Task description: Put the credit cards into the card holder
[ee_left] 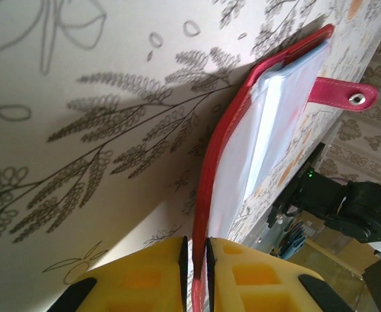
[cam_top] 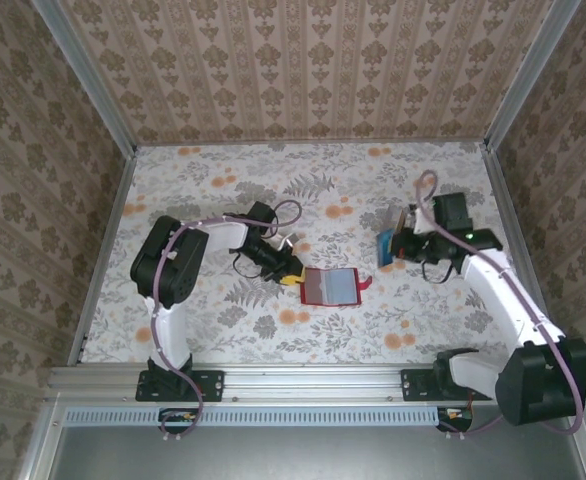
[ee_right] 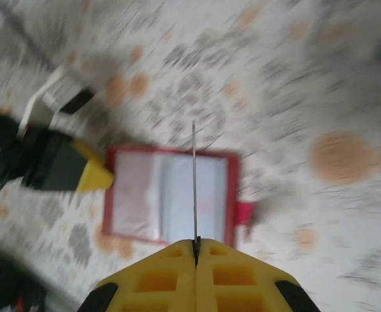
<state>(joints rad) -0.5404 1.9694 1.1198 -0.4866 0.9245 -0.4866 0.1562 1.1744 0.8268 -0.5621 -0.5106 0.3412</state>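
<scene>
The red card holder [cam_top: 331,286] lies open on the flowered table, its see-through pockets facing up. My left gripper [cam_top: 291,276] is at its left edge. In the left wrist view the yellow fingers [ee_left: 151,273] stand narrowly apart, close on both sides of the card holder's [ee_left: 268,130] red edge. My right gripper [cam_top: 398,245] hovers right of the holder, shut on a blue credit card [cam_top: 385,248]. In the blurred right wrist view that card [ee_right: 194,175] shows edge-on as a thin line rising from the shut gripper [ee_right: 196,244] above the open card holder [ee_right: 171,201].
The holder's red snap strap [ee_left: 343,94] sticks out on its right side. Metal frame posts and patterned walls enclose the table [cam_top: 223,190]. A metal rail [cam_top: 313,380] runs along the near edge by the arm bases.
</scene>
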